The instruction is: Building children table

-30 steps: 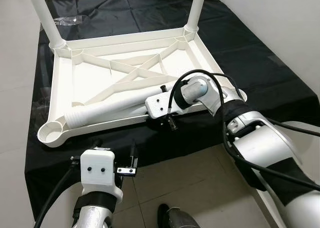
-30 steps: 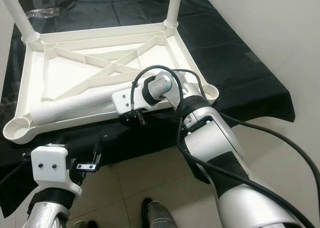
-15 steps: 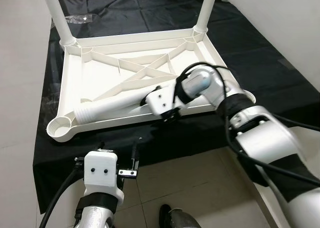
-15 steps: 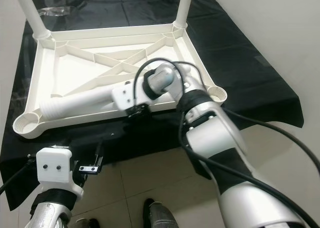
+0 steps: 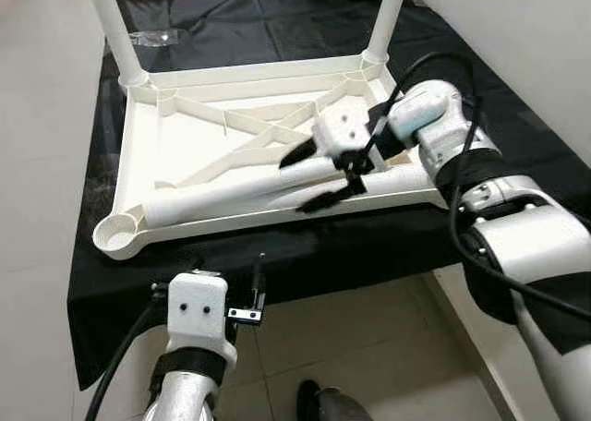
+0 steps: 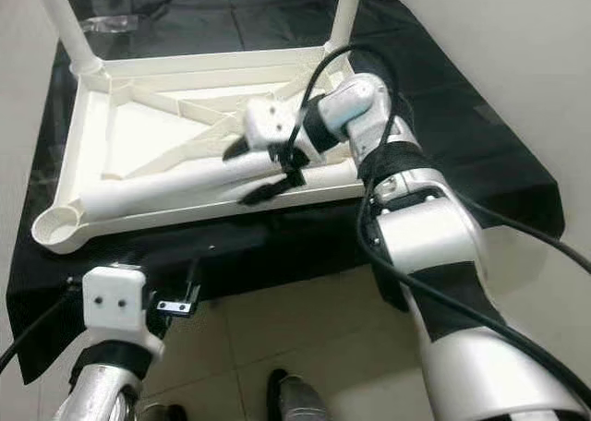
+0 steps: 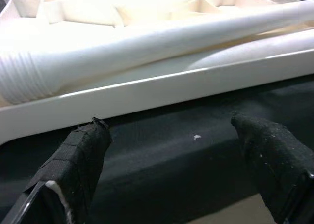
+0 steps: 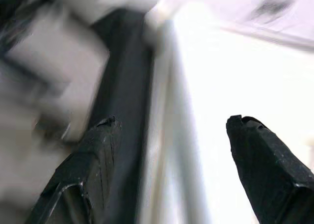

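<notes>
Lying on its side inside the upturned white tabletop, a loose white leg runs along the near rim, threaded end toward the empty corner socket. Two legs already stand in the far corners. The right gripper is rising above the loose leg, jaws spread wide. The left gripper hovers over the black cloth near the rim, jaws wide apart, holding nothing.
</notes>
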Robot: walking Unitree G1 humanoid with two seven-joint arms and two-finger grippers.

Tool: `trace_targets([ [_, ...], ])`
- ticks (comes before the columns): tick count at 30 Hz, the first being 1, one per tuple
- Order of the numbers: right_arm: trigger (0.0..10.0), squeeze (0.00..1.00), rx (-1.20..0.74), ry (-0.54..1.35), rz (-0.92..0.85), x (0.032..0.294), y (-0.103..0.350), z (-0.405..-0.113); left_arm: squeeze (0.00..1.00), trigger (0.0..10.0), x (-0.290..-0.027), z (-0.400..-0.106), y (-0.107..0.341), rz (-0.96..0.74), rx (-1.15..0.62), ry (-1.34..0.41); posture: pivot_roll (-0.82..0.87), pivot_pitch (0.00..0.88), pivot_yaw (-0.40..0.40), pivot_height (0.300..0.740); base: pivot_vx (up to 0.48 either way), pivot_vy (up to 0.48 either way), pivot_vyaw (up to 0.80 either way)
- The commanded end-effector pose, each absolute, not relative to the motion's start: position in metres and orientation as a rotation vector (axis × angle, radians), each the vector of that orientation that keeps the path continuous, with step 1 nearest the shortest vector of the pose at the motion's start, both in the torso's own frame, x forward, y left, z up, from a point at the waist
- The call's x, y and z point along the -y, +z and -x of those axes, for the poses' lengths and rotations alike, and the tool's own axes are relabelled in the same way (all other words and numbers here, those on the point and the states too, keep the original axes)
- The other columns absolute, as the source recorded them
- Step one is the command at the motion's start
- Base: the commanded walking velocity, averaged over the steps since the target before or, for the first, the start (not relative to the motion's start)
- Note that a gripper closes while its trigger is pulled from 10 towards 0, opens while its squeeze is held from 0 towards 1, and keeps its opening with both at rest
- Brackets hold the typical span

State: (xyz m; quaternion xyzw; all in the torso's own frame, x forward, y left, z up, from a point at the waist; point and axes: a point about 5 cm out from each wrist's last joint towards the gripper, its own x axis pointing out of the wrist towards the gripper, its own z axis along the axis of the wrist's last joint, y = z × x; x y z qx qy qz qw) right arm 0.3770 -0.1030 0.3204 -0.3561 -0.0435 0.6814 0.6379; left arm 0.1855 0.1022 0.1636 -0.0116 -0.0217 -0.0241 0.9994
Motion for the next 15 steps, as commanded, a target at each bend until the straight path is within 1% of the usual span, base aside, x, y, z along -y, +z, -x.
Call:
trace_targets([
  [1, 10.0, 0.0, 0.178, 1.526, 0.694, 0.105, 0.337, -0.377, 0.0, 10.0, -0.099, -0.185, 0.161, 0.038, 0.034, -0.06, -0.03, 0.141, -0.056, 0.74, 0.0, 0.0, 0.0],
  [2, 10.0, 0.0, 0.274, 1.424, 0.482, 0.112, 0.349, -0.381, 0.0, 10.0, -0.103, -0.188, 0.162, 0.037, 0.04, -0.059, -0.02, 0.114, -0.042, 0.74, 0.0, 0.0, 0.0],
  [4, 10.0, 0.0, 0.274, 1.424, 0.482, 0.112, 0.349, -0.381, 0.0, 10.0, -0.103, -0.188, 0.162, 0.037, 0.04, -0.059, -0.02, 0.114, -0.042, 0.74, 0.0, 0.0, 0.0],
  [5, 10.0, 0.0, 0.334, 1.34, 0.321, 0.118, 0.356, -0.385, 0.0, 10.0, -0.106, -0.19, 0.163, 0.043, 0.043, -0.057, -0.02, 0.109, -0.038, 0.74, 0.0, 0.0, 0.0],
  [6, 10.0, 0.0, 0.368, 1.191, 0.173, 0.123, 0.356, -0.392, 0.0, 10.0, -0.111, -0.193, 0.165, 0.057, 0.043, -0.052, -0.02, 0.101, -0.027, 0.74, 0.0, 0.0, 0.0],
  [7, 10.0, 0.0, 0.368, 1.191, 0.173, 0.123, 0.356, -0.392, 0.0, 10.0, -0.111, -0.193, 0.165, 0.057, 0.043, -0.052, -0.02, 0.101, -0.027, 0.74, 0.0, 0.0, 0.0],
  [8, 10.0, 0.0, 0.38, 0.986, 0.094, 0.128, 0.345, -0.402, 0.0, 10.0, -0.119, -0.196, 0.169, 0.075, 0.049, -0.047, -0.02, 0.097, -0.019, 0.74, 0.0, 0.0, 0.0],
  [9, 10.0, 0.0, 0.38, 0.986, 0.094, 0.128, 0.345, -0.402, 0.0, 10.0, -0.119, -0.196, 0.169, 0.075, 0.049, -0.047, -0.02, 0.097, -0.019, 0.74, 0.0, 0.0, 0.0],
  [10, 10.0, 0.0, 0.38, 0.864, 0.066, 0.132, 0.336, -0.407, 0.0, 10.0, -0.125, -0.199, 0.171, 0.088, 0.054, -0.045, -0.02, 0.097, -0.017, 0.74, 0.0, 0.0, 0.0],
  [11, 10.0, 0.0, 0.38, 0.864, 0.066, 0.132, 0.336, -0.407, 0.0, 10.0, -0.125, -0.199, 0.171, 0.088, 0.054, -0.045, -0.02, 0.097, -0.017, 0.74, 0.0, 0.0, 0.0],
  [12, 10.0, 0.0, 0.374, 0.741, -0.006, 0.137, 0.315, -0.41, 0.0, 10.0, -0.134, -0.202, 0.178, 0.084, 0.075, -0.054, -0.02, 0.095, -0.014, 0.74, 0.0, 0.0, 0.0],
  [13, 10.0, 0.0, 0.374, 0.741, -0.006, 0.137, 0.315, -0.41, 0.0, 10.0, -0.134, -0.202, 0.178, 0.084, 0.075, -0.054, -0.02, 0.095, -0.014, 0.74, 0.0, 0.0, 0.0],
  [15, 10.0, 0.0, 0.41, 0.603, -0.009, 0.141, 0.278, -0.403, 0.0, 10.0, -0.149, -0.21, 0.196, 0.088, 0.127, -0.087, -0.01, 0.089, -0.017, 0.74, 0.0, 0.0, 0.0],
])
